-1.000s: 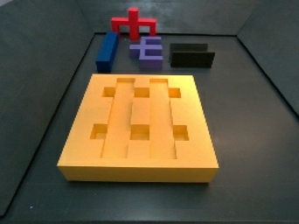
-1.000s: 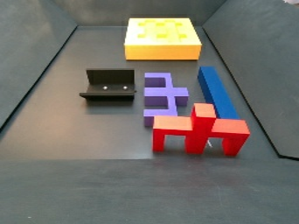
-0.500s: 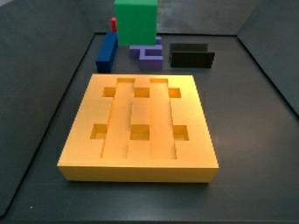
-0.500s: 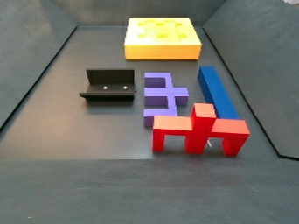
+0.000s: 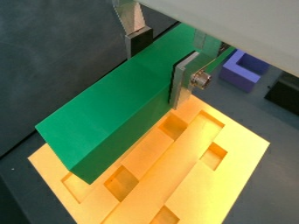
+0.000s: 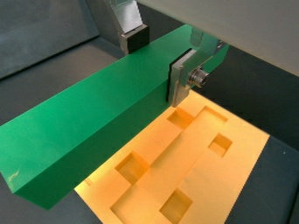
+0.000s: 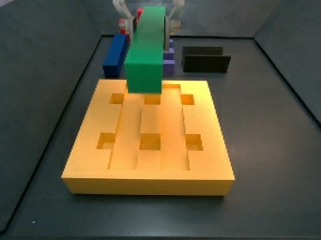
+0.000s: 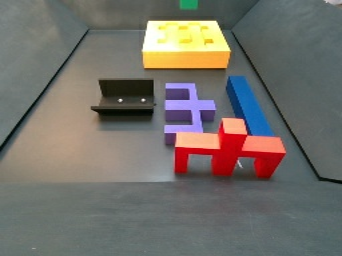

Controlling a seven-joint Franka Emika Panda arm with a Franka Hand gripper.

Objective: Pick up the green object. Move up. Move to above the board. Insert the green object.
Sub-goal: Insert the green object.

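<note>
Holding the green object between my gripper fingers, closed on its sides: a long plain green bar of square section, hanging above the board, whose grooves and square holes lie below. A side view shows the bar over the board's far end, with blue bar and fixture behind. Another side view adds the red piece and purple piece.

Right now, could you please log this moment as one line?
gripper: shut on long green bar | position: above grooved orange-yellow board | bar: not yet inserted
</note>
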